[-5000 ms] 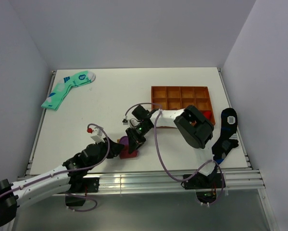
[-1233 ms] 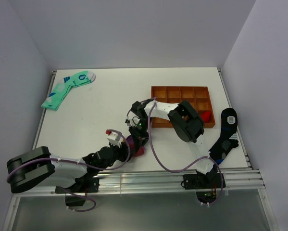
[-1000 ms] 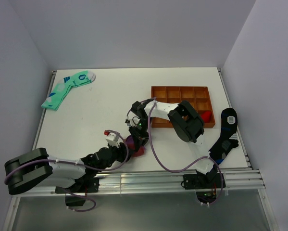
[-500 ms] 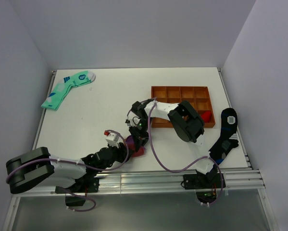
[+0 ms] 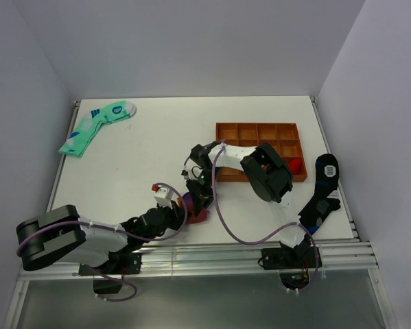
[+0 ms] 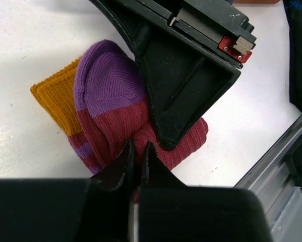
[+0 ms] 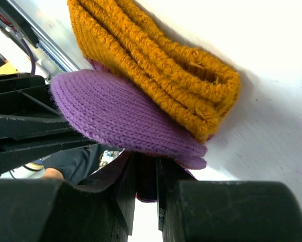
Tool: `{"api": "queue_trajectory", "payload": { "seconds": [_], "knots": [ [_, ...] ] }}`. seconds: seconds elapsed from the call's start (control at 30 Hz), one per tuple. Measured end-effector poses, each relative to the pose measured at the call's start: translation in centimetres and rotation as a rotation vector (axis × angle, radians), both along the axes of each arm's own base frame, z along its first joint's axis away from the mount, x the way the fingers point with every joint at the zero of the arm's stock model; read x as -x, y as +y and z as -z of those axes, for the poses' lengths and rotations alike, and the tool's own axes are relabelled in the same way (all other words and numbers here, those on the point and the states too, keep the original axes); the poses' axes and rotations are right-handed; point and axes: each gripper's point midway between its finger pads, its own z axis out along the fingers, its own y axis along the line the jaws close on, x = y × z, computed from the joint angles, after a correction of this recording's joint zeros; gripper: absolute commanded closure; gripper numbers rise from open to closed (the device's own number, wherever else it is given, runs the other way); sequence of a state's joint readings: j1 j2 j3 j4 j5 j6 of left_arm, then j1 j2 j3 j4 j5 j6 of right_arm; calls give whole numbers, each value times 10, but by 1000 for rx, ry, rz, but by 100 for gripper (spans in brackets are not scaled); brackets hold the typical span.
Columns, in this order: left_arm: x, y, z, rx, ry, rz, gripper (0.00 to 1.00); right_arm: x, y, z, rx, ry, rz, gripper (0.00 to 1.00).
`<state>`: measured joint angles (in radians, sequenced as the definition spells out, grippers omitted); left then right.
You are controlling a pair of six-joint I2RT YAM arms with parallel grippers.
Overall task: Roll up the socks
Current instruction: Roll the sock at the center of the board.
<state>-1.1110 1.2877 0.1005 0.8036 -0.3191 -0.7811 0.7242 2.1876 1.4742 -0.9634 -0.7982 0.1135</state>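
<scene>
Left pincer (image 6: 138, 148), arm stretched low, nips the socks (image 6: 110, 96).

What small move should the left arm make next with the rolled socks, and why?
Probably the left gripper should lift its pinch of maroon knit a little and draw it over the bundle. It appears shut on the near edge of the socks. The right gripper clamps the roll from the other side. The orange cuff sticks out at the side, not wrapped in.

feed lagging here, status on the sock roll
Left and right jaws both shut on the socks. Socks bunched and folded over, orange cuff showing. Orange tray behind, apart from them.
</scene>
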Motion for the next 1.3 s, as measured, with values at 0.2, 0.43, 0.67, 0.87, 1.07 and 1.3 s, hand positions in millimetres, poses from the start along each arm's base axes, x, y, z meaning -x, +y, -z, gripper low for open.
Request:
{"api": "queue_trajectory", "payload": {
  "seconds": [0.2, 0.43, 0.67, 0.87, 1.07, 1.3],
  "knots": [
    [1, 0, 1, 18, 49, -24, 100, 2, 0, 0, -27, -9, 16, 98],
    [4, 4, 2, 40, 140, -71, 100, 3, 2, -1, -75, -51, 61, 89],
    [2, 7, 5, 67, 220, -115, 100, 1, 3, -4, -122, -147, 114, 82],
    [-2, 7, 10, 65, 284, -147, 100, -4, 3, -6, -157, -233, 156, 77],
    [-9, 6, 12, 65, 350, -182, 100, -15, 3, -10, -194, -362, 192, 73],
    [-11, 7, 12, 77, 418, -187, 100, -44, 10, -32, -290, -595, 251, 66]
  ]
}}
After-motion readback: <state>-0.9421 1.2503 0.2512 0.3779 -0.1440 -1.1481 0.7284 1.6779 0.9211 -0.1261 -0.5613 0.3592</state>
